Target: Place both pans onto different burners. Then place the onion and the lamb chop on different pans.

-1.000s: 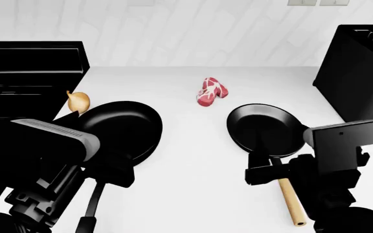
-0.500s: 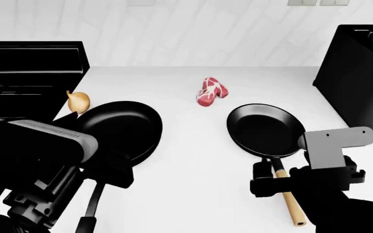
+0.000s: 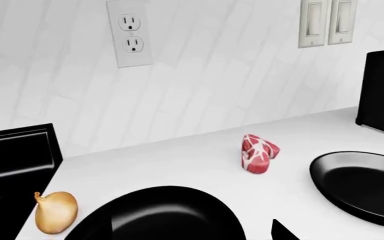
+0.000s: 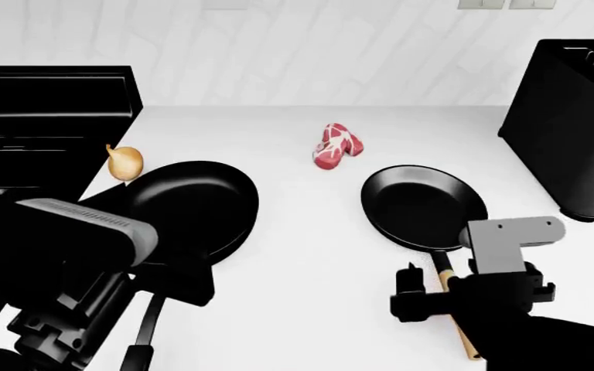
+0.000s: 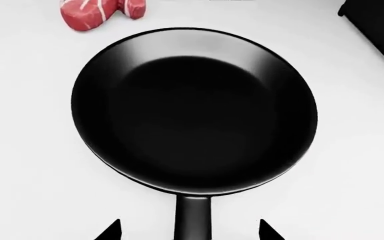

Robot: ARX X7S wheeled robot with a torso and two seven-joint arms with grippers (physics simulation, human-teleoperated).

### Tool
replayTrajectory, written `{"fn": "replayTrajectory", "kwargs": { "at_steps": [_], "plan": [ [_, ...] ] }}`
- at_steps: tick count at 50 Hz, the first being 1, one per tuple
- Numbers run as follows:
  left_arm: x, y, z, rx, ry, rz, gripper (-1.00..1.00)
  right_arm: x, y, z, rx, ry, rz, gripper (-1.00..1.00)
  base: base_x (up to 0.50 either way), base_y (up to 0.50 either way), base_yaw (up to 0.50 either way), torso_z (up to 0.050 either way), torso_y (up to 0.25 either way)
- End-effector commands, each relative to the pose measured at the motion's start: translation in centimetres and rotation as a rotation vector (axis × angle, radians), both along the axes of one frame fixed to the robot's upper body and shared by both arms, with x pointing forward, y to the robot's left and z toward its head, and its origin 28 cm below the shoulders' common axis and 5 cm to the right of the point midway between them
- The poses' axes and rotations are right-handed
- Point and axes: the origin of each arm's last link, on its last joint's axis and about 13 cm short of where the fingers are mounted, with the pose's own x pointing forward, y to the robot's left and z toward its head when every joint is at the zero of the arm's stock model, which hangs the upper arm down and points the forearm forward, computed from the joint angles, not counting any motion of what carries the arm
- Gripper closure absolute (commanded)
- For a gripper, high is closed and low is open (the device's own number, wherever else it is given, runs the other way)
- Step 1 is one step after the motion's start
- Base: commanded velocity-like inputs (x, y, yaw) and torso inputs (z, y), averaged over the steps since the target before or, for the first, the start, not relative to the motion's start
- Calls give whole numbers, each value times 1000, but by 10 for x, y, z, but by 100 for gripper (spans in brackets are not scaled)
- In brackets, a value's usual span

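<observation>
Two pans lie on the white counter. The black-handled pan (image 4: 192, 202) is at the left, and my left gripper (image 4: 173, 282) hovers over the root of its handle (image 4: 146, 334). One fingertip (image 3: 281, 234) shows wide to one side of that pan (image 3: 158, 215). The wooden-handled pan (image 4: 424, 206) is at the right. My right gripper (image 5: 188, 232) is open and straddles its handle neck (image 5: 193, 220) without touching. The onion (image 4: 124, 164) sits by the stove (image 4: 39, 108), whose burners are lost in the dark. The lamb chop (image 4: 336, 145) lies further back, midway between the pans.
A tall black appliance (image 4: 575, 124) stands at the counter's right end. The tiled wall (image 3: 199, 75) behind carries an outlet (image 3: 131, 31) and switches (image 3: 325, 21). The stove's raised black edge borders the counter on the left, close to the onion.
My right arm has drawn back and down along the wooden handle, bringing the open gripper over the handle neck. The left arm, pans and food have stayed put.
</observation>
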Motion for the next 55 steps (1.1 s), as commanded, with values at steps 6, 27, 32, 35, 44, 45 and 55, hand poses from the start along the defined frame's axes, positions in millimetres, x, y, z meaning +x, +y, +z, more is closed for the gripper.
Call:
{"fn": "replayTrajectory", "kwargs": {
  "at_steps": [6,27,32,35,44,45,55],
  "plan": [
    [-1,0,-3,-5,5,-3,-100,6,-2,-19,16,66,-9,-100,2,0,0,0,0],
    [-1,0,-6,-14,16,1,-100,3,-4,-22,37,40,-30,100,0,0,0,0,0],
    [-1,-1,-7,-15,18,1,-100,-1,-4,-14,34,2,-24,100,0,0,0,0,0],
    [-1,0,-7,-17,19,4,-100,-4,-2,-5,30,-34,-16,100,-4,0,0,0,0],
    [-1,2,-8,-31,33,9,-100,-21,0,25,-6,-138,2,100,0,0,0,0,0],
    [-1,3,-9,-31,39,9,-100,-23,0,28,-9,-146,4,100,0,0,0,0,11],
    [1,8,-22,-35,136,44,-100,-42,-1,54,-33,-231,4,100,0,0,0,0,5]
  ]
}}
